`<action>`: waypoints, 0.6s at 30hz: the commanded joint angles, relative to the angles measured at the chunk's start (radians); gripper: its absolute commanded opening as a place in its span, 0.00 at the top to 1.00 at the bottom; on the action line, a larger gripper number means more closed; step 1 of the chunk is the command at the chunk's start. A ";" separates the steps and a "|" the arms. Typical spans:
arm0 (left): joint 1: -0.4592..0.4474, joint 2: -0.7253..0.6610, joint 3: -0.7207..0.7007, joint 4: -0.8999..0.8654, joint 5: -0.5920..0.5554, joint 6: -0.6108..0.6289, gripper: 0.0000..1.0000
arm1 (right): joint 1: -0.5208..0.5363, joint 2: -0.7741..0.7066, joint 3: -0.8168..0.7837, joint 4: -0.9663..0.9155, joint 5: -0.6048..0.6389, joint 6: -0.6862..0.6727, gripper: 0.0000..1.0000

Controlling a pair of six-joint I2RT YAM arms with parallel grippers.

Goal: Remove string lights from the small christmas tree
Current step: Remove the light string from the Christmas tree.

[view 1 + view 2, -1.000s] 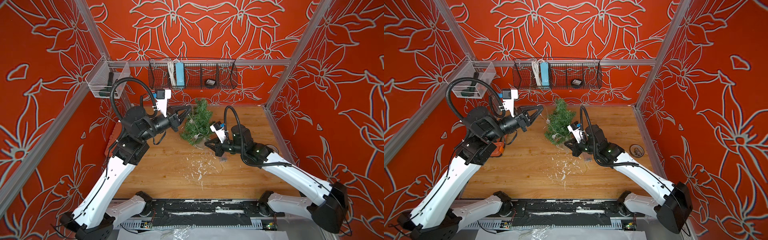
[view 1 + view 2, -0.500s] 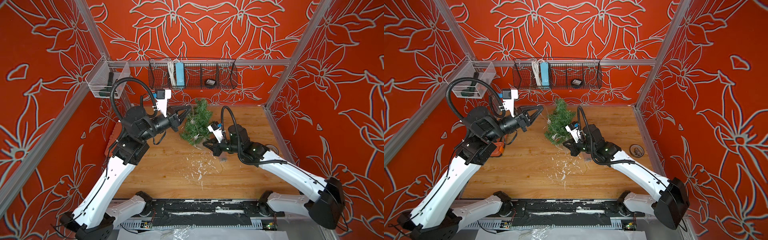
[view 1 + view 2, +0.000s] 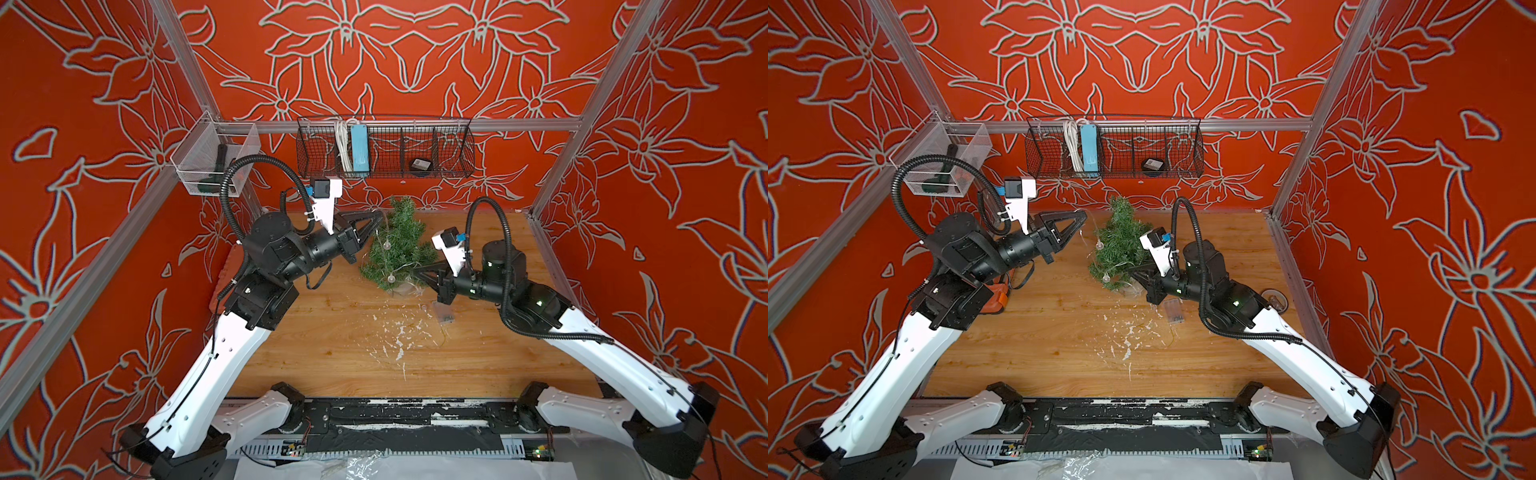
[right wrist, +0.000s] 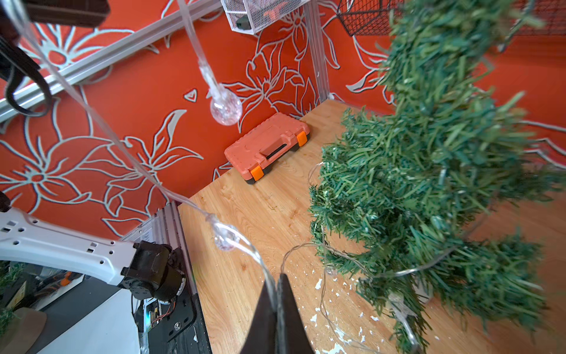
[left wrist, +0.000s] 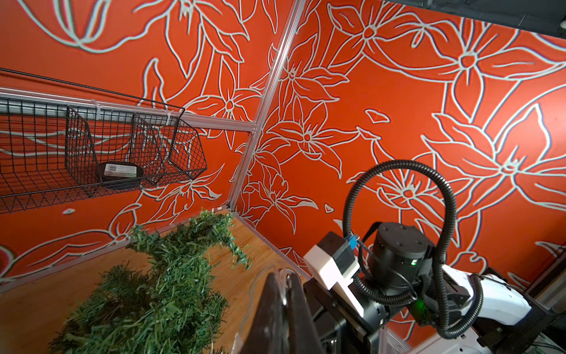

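The right fingers (image 4: 280, 277) have moved in close to the little tree (image 3: 395, 245) at the back of the worktop (image 3: 324, 340). They and the left fingers (image 3: 374, 216) are pinched shut on the string lights (image 4: 226, 108), which still hang in the branches. More pulling is needed.

Bright, even, diffuse light filled the cell in both top views; shadows on the worktop (image 3: 311, 336) were faint and soft-edged. Coloured fringes lined the wall pattern (image 3: 83, 124) toward the edges. In the right wrist view the tree (image 4: 428, 184) was smeared by blur, the right tool (image 4: 279, 279) and the nearest wire of the string lights (image 4: 226, 107) were defocused, and the toolbox (image 4: 266, 147) was sharp. The left tool (image 5: 281, 275) appeared dark and soft.
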 commanded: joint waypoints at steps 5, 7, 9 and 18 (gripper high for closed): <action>-0.006 -0.008 -0.003 0.019 0.016 0.007 1.00 | 0.006 -0.109 -0.025 -0.114 0.081 -0.006 1.00; -0.006 -0.009 -0.006 0.023 0.013 0.006 1.00 | 0.007 -0.127 -0.029 -0.131 0.083 -0.003 1.00; -0.006 -0.009 -0.008 0.030 0.013 0.002 1.00 | 0.009 -0.136 -0.025 -0.148 0.099 -0.015 1.00; -0.006 -0.003 0.004 0.038 0.018 -0.009 1.00 | 0.009 -0.018 0.123 -0.075 0.211 -0.081 1.00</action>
